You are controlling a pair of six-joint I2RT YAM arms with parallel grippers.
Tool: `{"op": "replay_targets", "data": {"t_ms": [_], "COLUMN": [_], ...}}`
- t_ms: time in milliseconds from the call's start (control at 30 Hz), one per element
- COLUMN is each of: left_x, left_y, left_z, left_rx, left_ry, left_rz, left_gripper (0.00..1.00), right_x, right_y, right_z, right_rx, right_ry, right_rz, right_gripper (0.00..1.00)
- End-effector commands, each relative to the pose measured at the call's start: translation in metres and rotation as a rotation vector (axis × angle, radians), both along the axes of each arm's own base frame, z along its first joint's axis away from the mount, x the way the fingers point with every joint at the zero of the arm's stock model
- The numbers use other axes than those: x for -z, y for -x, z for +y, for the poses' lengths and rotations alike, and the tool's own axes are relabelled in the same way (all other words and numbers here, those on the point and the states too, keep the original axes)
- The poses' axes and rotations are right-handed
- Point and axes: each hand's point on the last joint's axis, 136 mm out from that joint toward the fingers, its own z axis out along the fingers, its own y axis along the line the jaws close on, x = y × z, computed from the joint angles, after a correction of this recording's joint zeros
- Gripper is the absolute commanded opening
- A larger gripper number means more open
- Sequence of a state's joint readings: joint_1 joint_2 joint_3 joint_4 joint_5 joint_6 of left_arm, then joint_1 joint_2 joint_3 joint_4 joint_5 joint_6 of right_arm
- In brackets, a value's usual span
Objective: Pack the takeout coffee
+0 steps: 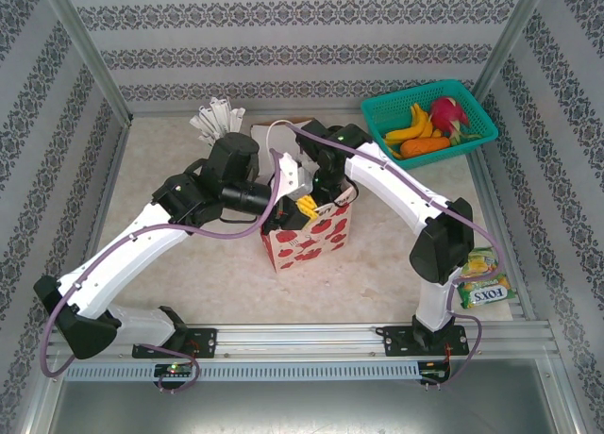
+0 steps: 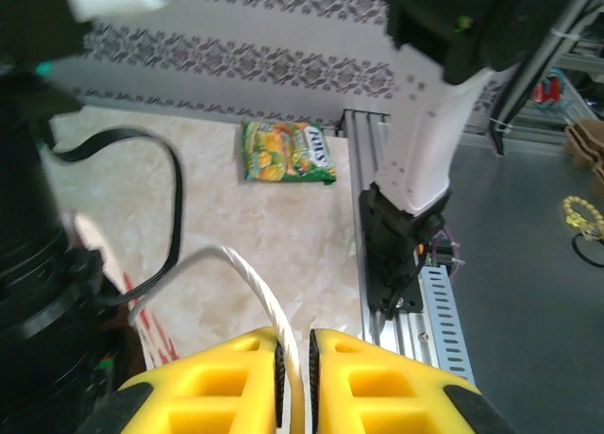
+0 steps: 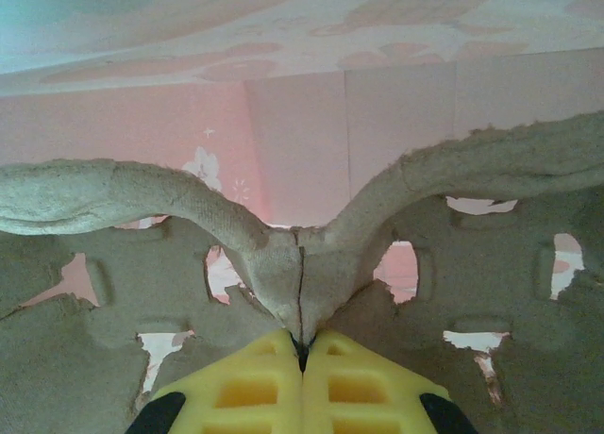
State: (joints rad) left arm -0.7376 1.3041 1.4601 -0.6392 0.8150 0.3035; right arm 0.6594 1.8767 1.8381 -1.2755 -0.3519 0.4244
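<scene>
The red-flowered paper bag (image 1: 311, 243) stands in the middle of the table. My left gripper (image 2: 294, 344) is part open around the bag's white rope handle (image 2: 253, 275), and its yellow fingers (image 1: 308, 206) sit at the bag's top edge. My right gripper (image 3: 302, 344) reaches down into the bag and is shut on the central ridge of the brown cardboard cup carrier (image 3: 283, 264). The bag's pink inner walls (image 3: 377, 104) rise behind the carrier. The takeout coffee is out of view.
A green basket (image 1: 377, 108) of fruit stands at the back right. A green snack packet (image 1: 483, 288) (image 2: 286, 151) lies by the right arm's base. A bundle of white pieces (image 1: 215, 118) lies at the back. The metal rail (image 1: 311, 340) runs along the near edge.
</scene>
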Motion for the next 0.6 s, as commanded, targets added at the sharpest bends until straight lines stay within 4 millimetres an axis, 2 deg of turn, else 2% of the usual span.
{"op": "replay_targets", "data": {"t_ms": [0,267,367,433,567], "left_x": [-0.004,-0.008,-0.01,-0.012,-0.019], "left_y": [0.018,0.019,0.007,-0.005,-0.019], "left_z": [-0.007,-0.011,-0.013,-0.012,-0.005], "left_rx": [0.116,0.142,0.073,-0.002,-0.111], "left_ry": [0.004,0.019,0.027,0.037,0.076], "left_rz": [-0.034,-0.071,-0.089,-0.101,-0.146], "left_gripper": [0.17,0.17,0.15,0.08,0.1], "right_x": [0.012,0.025,0.026,0.029,0.034], "right_y": [0.0,0.004,0.007,0.008,0.012], "right_z": [-0.002,-0.005,-0.003,-0.003,0.001], "right_rx": [0.037,0.03,0.006,-0.008,-0.034], "right_ry": [0.054,0.104,0.111,0.117,0.099], "right_rz": [0.007,0.021,0.008,-0.001,-0.001], "right_gripper": [0.0,0.0,0.0,0.0,0.0]}}
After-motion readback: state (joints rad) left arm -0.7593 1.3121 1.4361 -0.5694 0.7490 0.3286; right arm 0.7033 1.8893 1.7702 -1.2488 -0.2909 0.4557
